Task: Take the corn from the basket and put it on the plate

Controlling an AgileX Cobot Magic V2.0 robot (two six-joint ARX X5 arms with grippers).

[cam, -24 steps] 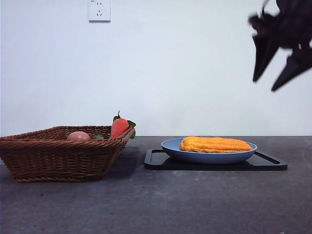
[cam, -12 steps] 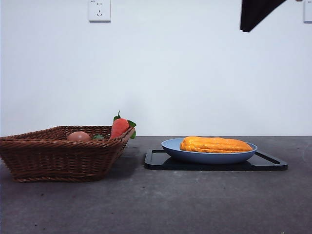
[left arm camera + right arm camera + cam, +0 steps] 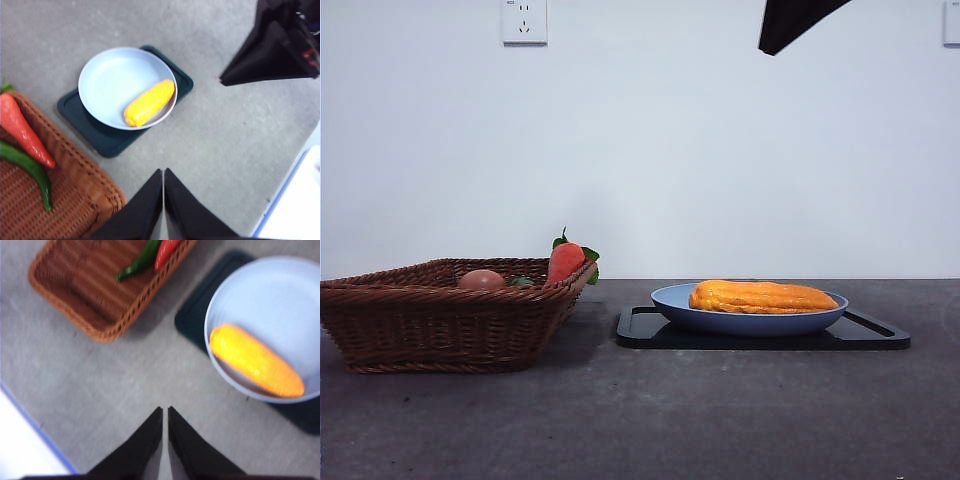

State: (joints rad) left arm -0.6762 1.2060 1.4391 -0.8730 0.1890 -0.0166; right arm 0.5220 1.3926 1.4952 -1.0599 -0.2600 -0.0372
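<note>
The yellow-orange corn (image 3: 760, 297) lies on its side in the blue plate (image 3: 670, 298), right of the wicker basket (image 3: 440, 325). From above, the left wrist view shows the corn (image 3: 149, 102) along the plate's (image 3: 110, 80) edge, with the basket (image 3: 75, 200) beside it. My left gripper (image 3: 163, 172) hangs high over the table, shut and holding nothing. My right gripper (image 3: 165, 410) is also shut and bare, high above the table beside the corn (image 3: 255, 361), the plate (image 3: 270, 295) and the basket (image 3: 85, 295). One black arm tip (image 3: 790, 20) shows at the front view's top edge.
The plate rests on a flat black tray (image 3: 645, 335). A red-orange pepper (image 3: 563, 262) and a pinkish-brown egg (image 3: 481, 280) sit in the basket, with a green pepper (image 3: 30, 172) beside the red-orange one (image 3: 25, 132). The right arm's gripper (image 3: 275, 50) also shows in the left wrist view.
The gripper at the upper right, its jaws apart a second ago, has risen out of the front view; only a black tip remains, shifted left. The corn has stayed on the plate.
</note>
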